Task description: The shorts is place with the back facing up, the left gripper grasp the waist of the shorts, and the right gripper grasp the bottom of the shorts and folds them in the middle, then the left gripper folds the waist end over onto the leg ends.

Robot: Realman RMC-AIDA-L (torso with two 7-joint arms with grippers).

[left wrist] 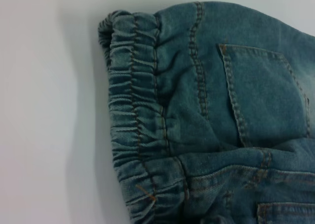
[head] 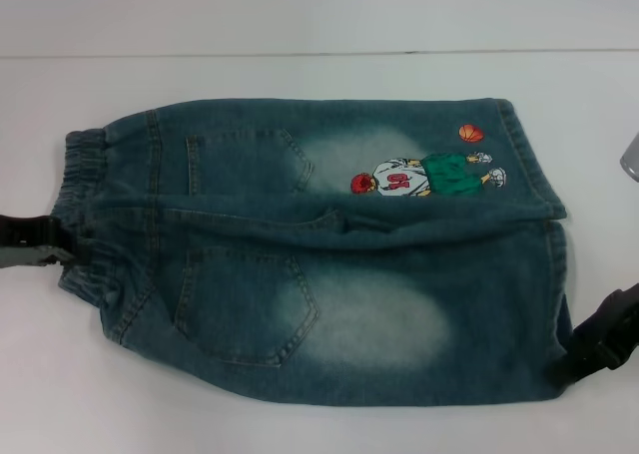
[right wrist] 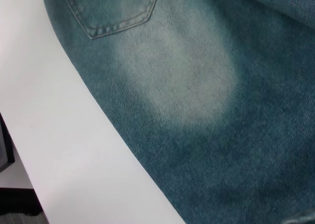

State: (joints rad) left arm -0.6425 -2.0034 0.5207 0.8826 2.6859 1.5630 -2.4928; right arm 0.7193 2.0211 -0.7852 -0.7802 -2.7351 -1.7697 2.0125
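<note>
The denim shorts [head: 329, 264] lie flat on the white table, back pockets up. The elastic waist [head: 85, 210] is at the left and the leg ends [head: 549, 274] at the right. A basketball-player patch [head: 424, 175] marks the far leg. My left gripper [head: 45, 244] sits at the waistband's near corner, touching the cloth. My right gripper [head: 594, 339] is at the near leg's bottom corner, against the hem. The left wrist view shows the gathered waistband [left wrist: 133, 130] close up. In the right wrist view I see the faded near leg [right wrist: 197, 86].
The white table [head: 300, 429] runs all round the shorts, with its far edge [head: 300, 53] behind them. A grey object [head: 631, 158] pokes in at the right border. Past the table edge in the right wrist view lies dark floor [right wrist: 15, 204].
</note>
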